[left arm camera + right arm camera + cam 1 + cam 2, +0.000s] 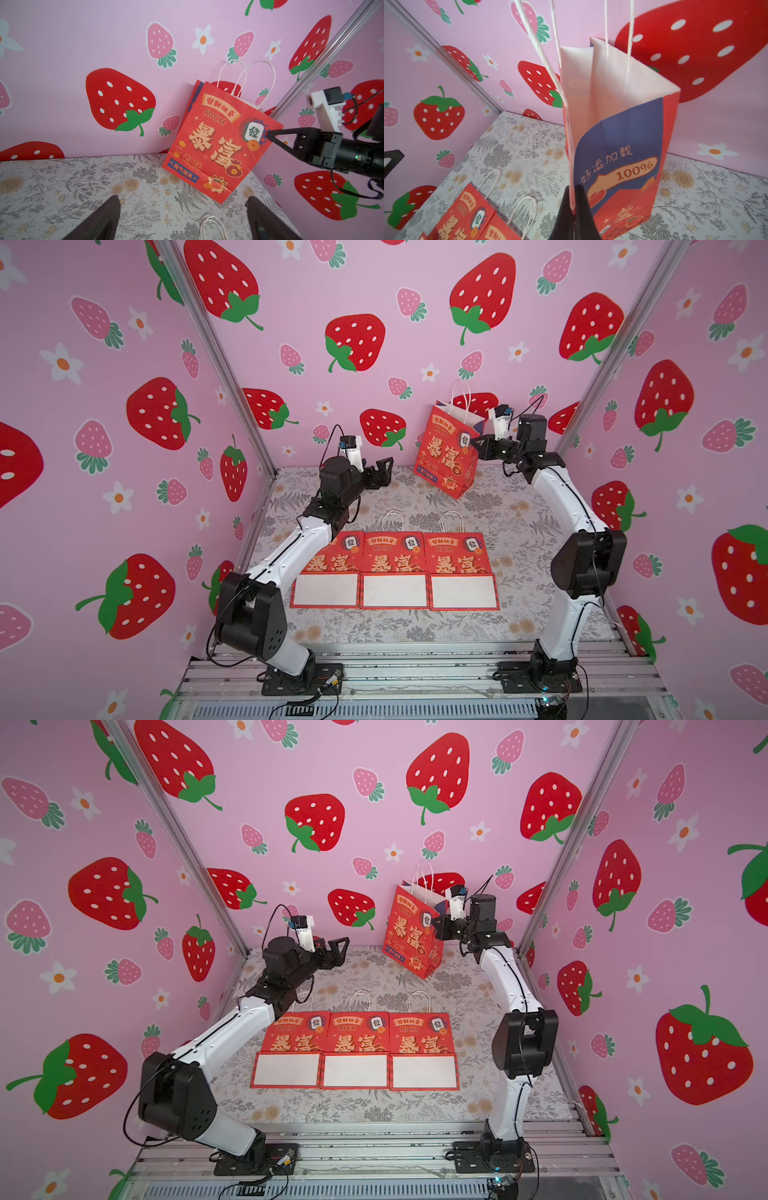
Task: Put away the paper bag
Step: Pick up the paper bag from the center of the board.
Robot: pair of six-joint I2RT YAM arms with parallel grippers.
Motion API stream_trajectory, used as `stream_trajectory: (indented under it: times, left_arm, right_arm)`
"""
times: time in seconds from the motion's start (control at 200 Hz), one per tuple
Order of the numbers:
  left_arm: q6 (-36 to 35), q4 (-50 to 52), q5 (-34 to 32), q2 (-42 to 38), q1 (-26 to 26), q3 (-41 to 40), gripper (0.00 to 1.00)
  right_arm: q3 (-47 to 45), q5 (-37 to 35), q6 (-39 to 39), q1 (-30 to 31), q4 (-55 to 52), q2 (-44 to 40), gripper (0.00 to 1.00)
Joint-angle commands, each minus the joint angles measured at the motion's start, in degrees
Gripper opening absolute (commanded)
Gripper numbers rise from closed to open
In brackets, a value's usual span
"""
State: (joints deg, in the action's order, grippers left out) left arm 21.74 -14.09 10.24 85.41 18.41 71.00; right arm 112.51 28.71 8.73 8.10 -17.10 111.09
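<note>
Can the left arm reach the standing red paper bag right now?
Probably yes: the open left claw faces the standing red paper bag with nothing between them; the right claw pinches its side edge.

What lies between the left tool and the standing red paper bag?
Nothing stands there. In both top views only bare flowered table cover shows between the left tool and the standing paper bag.

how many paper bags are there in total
4. Three lie flat in a row toward the front: left flat bag, middle flat bag, right flat bag. The standing bag is at the back, tilted, open, pinched by the right gripper. No others visible.
</note>
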Motion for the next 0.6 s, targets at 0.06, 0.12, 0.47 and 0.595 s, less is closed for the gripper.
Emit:
stream_trajectory:
  times: [0.06, 0.12, 0.47, 0.595]
  left_arm:
    - [4.1, 12.0, 4.3, -9.7, 1.3, -5.1, 0.94]
    - [4.9, 14.2, 3.3, -13.8, 1.9, -7.9, 0.94]
    - [6.7, 29.1, 1.4, -34.8, 2.7, -13.4, 0.94]
    - [2.2, 36.0, 6.8, -32.7, -0.8, -5.2, 0.94]
  right_arm:
    - [2.2, 8.2, -0.1, 0.2, -7.7, -6.9, 0.00]
    - [2.3, 11.0, 0.8, 0.2, -8.9, -8.9, 0.00]
    - [-3.3, 20.4, 7.4, 2.8, -12.6, -20.0, 0.00]
    - [-4.5, 21.6, 10.0, 4.1, -14.4, -22.1, 0.00]
